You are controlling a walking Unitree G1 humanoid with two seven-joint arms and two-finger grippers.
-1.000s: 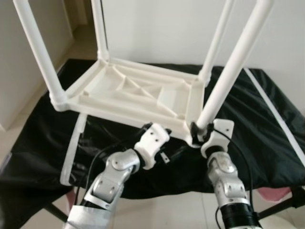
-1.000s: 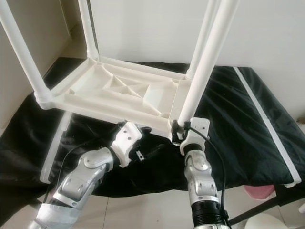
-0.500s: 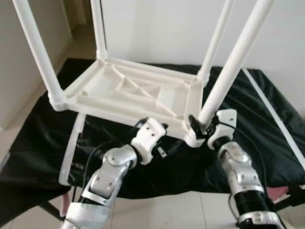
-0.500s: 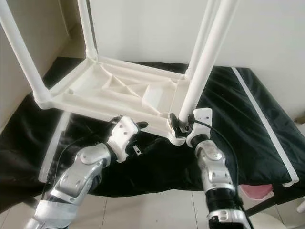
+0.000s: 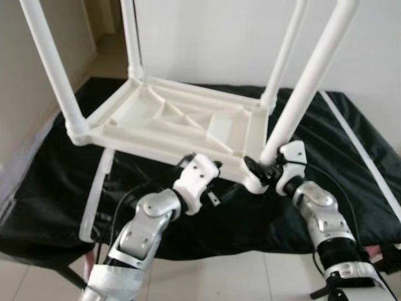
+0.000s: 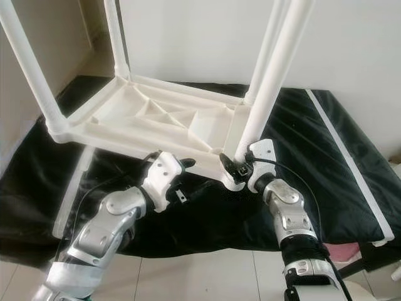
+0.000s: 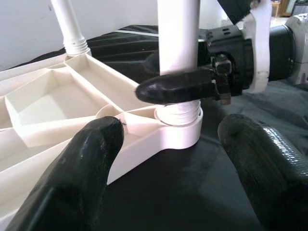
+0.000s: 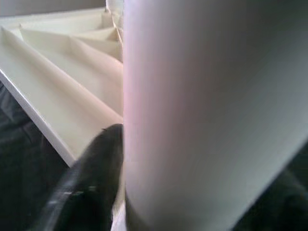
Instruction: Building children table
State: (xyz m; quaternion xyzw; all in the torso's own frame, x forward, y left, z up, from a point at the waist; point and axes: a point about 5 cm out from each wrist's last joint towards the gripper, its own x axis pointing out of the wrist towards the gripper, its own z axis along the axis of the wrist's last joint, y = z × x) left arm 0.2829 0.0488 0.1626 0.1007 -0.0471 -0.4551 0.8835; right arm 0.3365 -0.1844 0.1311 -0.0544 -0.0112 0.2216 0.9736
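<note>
A white plastic children's table (image 5: 175,122) lies upside down on a black cloth (image 5: 56,182), its legs pointing up. My right gripper (image 5: 260,170) is shut on the near-right leg (image 5: 301,94) just above its threaded socket at the table's corner (image 7: 178,132). In the left wrist view one right finger (image 7: 178,89) wraps across that leg. In the right wrist view the leg (image 8: 207,110) stands very close, with a black finger (image 8: 91,178) beside it. My left gripper (image 5: 212,182) is open at the table's front edge, left of that corner, with its fingers (image 7: 72,183) holding nothing.
A loose white rail (image 5: 97,194) lies on the cloth at the left, and a long white strip (image 5: 363,150) runs along the right. A white wall stands behind. Tiled floor and a pink object (image 6: 341,251) show at the lower right.
My right forearm has swung out to the right while its gripper stayed on the leg's base. The left arm has shifted only slightly.
</note>
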